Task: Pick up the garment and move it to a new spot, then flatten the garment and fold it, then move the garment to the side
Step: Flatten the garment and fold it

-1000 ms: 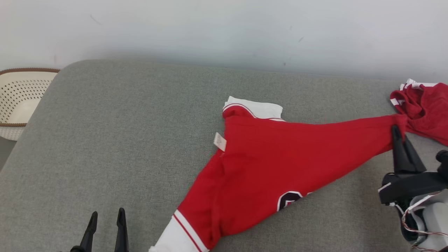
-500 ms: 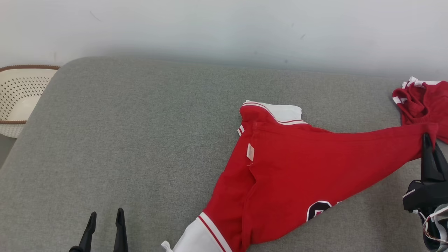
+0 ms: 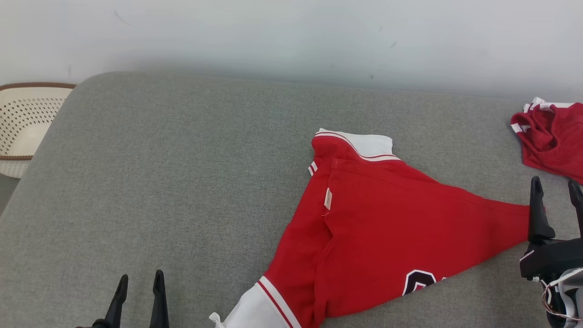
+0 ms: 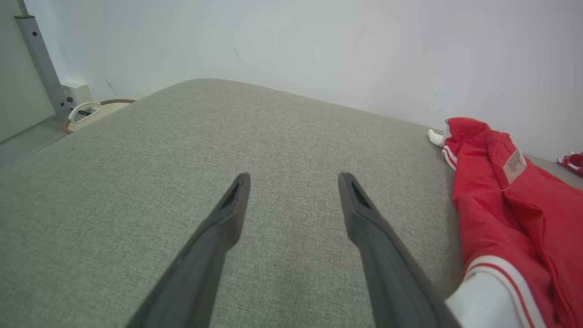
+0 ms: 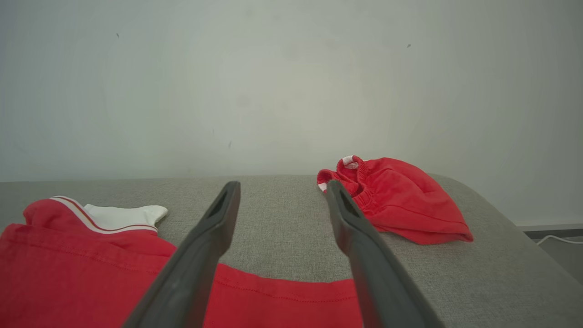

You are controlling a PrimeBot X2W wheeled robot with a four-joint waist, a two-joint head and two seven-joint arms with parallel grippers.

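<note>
The garment point(image 3: 387, 228), a red shirt with white sleeve ends and a dark-outlined print, lies spread in a rough triangle on the grey cushioned surface point(image 3: 182, 182). Its stretched corner points right, ending beside my right gripper point(image 3: 556, 189), which stands open with nothing between its fingers. In the right wrist view the garment's hem point(image 5: 282, 294) lies under the open right gripper point(image 5: 281, 190). My left gripper point(image 3: 140, 281) is open at the lower left, apart from the garment. In the left wrist view the left gripper point(image 4: 294, 180) hovers over bare cushion, the garment point(image 4: 505, 205) to its right.
A second crumpled red garment point(image 3: 553, 134) lies at the far right, also seen as a red heap point(image 5: 401, 200) ahead of the right fingers. A perforated cream basket point(image 3: 23, 127) stands off the cushion's left edge. A pale wall runs along the back.
My right gripper was shut on the garment's corner, pulling it to the right. It has opened and let the corner drop flat on the cushion. The left gripper stayed still.
</note>
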